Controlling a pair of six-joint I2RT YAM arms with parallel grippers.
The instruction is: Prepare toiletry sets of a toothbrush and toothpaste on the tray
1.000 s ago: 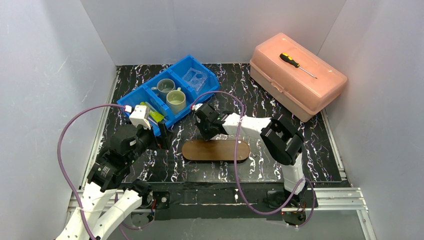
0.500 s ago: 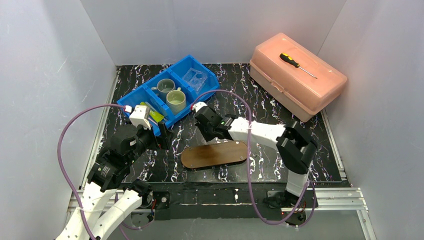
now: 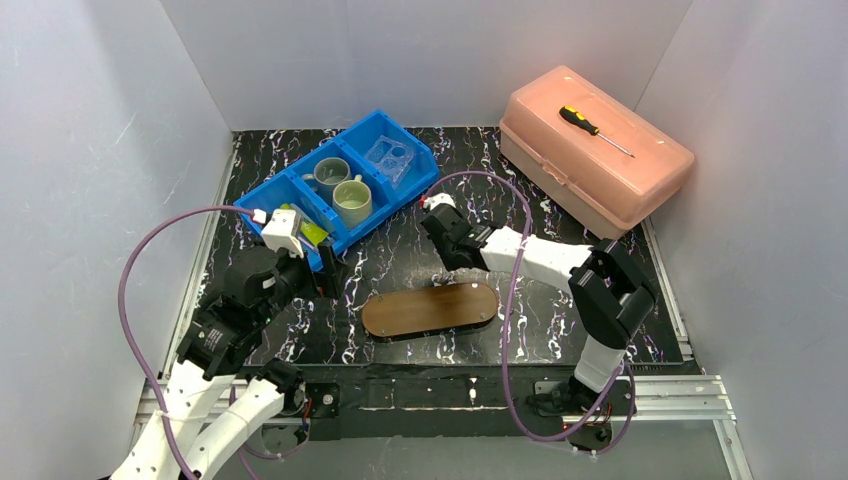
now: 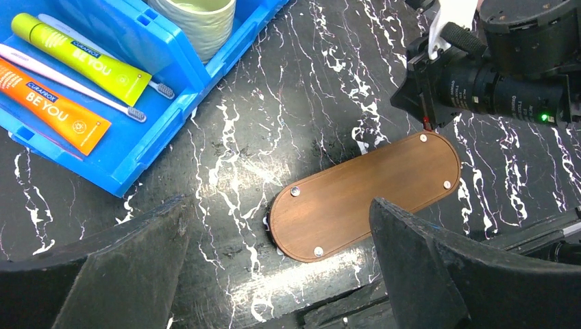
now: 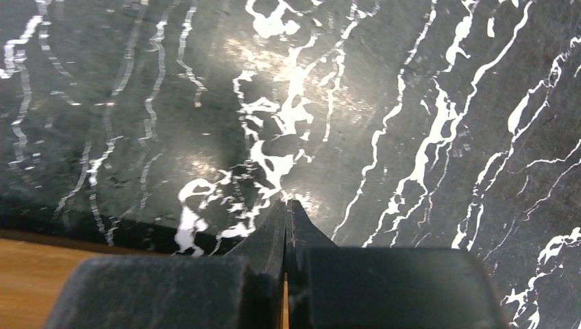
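White walls close in a black, white-veined table [image 3: 560, 200]. The tray [image 3: 430, 310], a brown oval wooden board, lies flat and bare near the arms, with its long axis running left to right and its right end angled slightly away from them. The right end effector [image 3: 455, 270] is at the tray's far edge toward that right end, with its fingers pressed together on nothing. Whether they touch the wood cannot be told.

The left end effector [image 4: 275, 205] hangs spread wide and empty over the table between the tray and the blue bin [image 4: 147, 147]. In the bin's nearest compartment the orange tube [image 4: 51, 113] and the green tube [image 4: 82, 58] lie parallel, crimped ends pointing toward the tray. A toothbrush [image 4: 68, 82] lies between them along the same line, its bristle end the same way. The middle compartment holds the pale green mug [image 3: 352, 200] and the grey mug [image 3: 330, 175], both upright. A clear plastic holder [image 3: 390, 158] sits in the far one.

At the far right a pink toolbox [image 3: 620, 175] carries a screwdriver [image 3: 595, 130]
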